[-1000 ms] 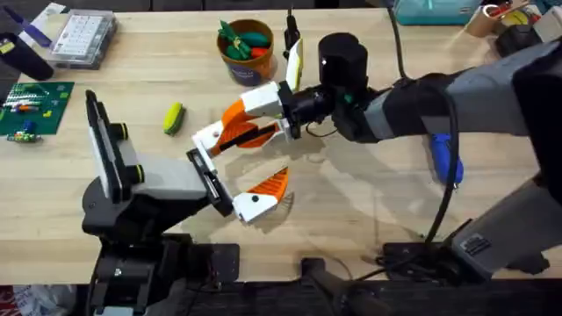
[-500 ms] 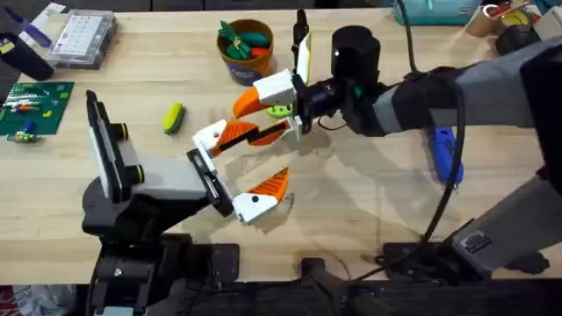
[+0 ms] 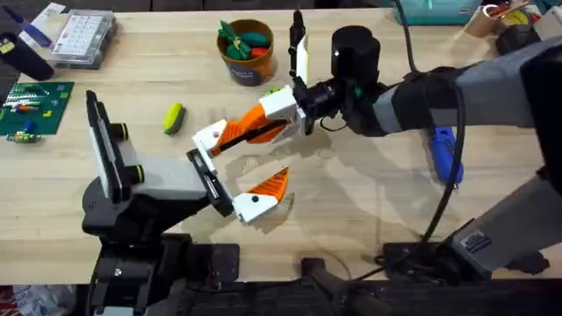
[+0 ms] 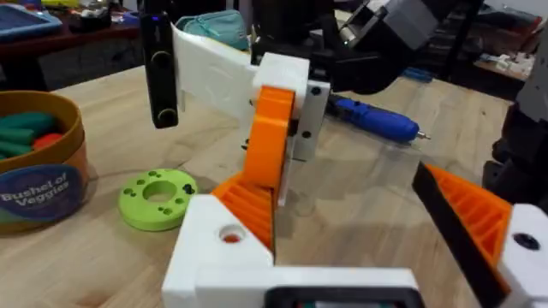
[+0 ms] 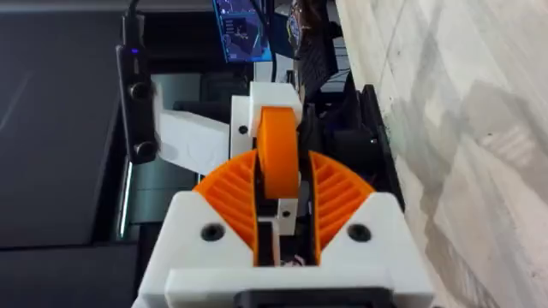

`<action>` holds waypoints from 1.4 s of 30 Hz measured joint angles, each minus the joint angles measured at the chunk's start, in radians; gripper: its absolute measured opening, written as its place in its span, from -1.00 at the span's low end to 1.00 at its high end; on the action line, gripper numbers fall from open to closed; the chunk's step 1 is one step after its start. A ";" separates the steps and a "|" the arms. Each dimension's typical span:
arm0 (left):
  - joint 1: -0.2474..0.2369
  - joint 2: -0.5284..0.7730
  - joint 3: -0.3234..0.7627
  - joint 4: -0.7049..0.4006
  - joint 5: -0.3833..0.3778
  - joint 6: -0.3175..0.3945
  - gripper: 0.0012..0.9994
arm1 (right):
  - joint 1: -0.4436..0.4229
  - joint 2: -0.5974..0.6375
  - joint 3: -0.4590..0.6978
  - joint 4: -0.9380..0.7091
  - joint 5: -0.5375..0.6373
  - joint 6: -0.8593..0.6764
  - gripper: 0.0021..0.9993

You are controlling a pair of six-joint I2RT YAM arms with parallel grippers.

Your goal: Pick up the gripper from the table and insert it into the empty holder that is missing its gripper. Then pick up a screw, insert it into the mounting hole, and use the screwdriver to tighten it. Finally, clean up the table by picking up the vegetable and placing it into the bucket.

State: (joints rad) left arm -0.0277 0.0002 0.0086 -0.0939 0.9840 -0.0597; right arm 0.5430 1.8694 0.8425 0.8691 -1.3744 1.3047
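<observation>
The gripper, a white block with an orange blade, sits as the far finger of my open left gripper. Its white block has a hole. My right gripper reaches in from the right, rolled on its side, orange pads closing on that blade. The blue screwdriver lies on the table under the right arm. The yellow-green vegetable lies left of centre. The bucket holds toy vegetables at the back. A screw is out of view.
A green ring lies on the table near the bucket. A black cylinder stands behind the right wrist. A clear parts box and a green circuit board sit at the far left.
The right gripper rose and drew back, uncovering the green ring, then came down onto the left gripper's far finger. The left arm has not moved.
</observation>
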 joint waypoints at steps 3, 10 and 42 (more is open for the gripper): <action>0.000 0.000 0.000 0.000 0.000 0.000 0.97 | 0.000 0.000 0.000 0.000 0.001 0.000 -0.44; 0.000 0.000 0.000 0.000 0.000 0.000 0.97 | 0.017 0.000 0.000 0.000 0.040 0.000 -0.49; 0.000 0.002 0.000 -0.001 -0.011 -0.029 0.97 | 0.034 0.000 0.006 -0.021 0.091 0.012 -0.99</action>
State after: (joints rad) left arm -0.0273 0.0017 0.0086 -0.0944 0.9730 -0.0886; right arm 0.5768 1.8694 0.8482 0.8481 -1.2830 1.3164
